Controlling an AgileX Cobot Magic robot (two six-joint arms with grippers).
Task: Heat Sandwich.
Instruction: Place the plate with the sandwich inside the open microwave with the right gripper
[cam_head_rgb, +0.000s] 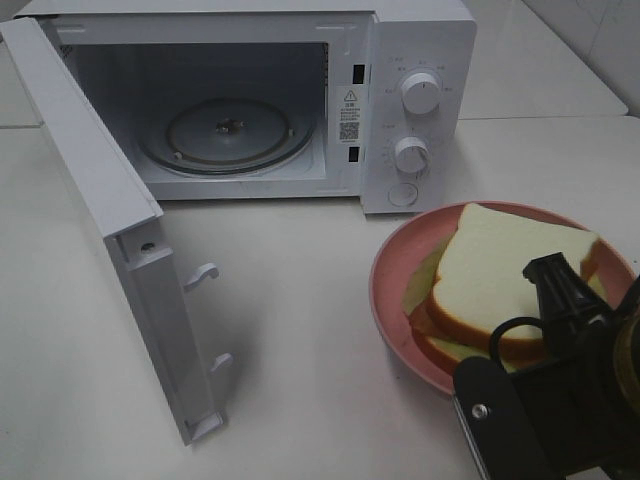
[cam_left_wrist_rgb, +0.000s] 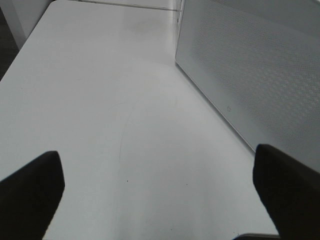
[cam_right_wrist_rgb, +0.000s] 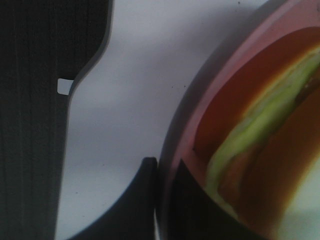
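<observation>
The sandwich (cam_head_rgb: 500, 280), thick white bread with tan crust, lies on the round pink plate (cam_head_rgb: 385, 290) at the right front of the table. Close up, its pale green lettuce and reddish filling (cam_right_wrist_rgb: 260, 125) show inside the plate's rim (cam_right_wrist_rgb: 227, 65). My right gripper (cam_right_wrist_rgb: 164, 162) is shut on that rim, one finger outside it and one inside. In the exterior view my right arm (cam_head_rgb: 560, 400) covers the plate's near edge. My left gripper (cam_left_wrist_rgb: 160, 200) hangs open over bare table, holding nothing, and lies outside the exterior view.
The white microwave (cam_head_rgb: 420, 60) stands at the back with its door (cam_head_rgb: 100, 200) swung wide toward the front left and the glass turntable (cam_head_rgb: 230, 135) bare. A dotted white panel (cam_left_wrist_rgb: 250, 75) of the microwave rises beside my left gripper.
</observation>
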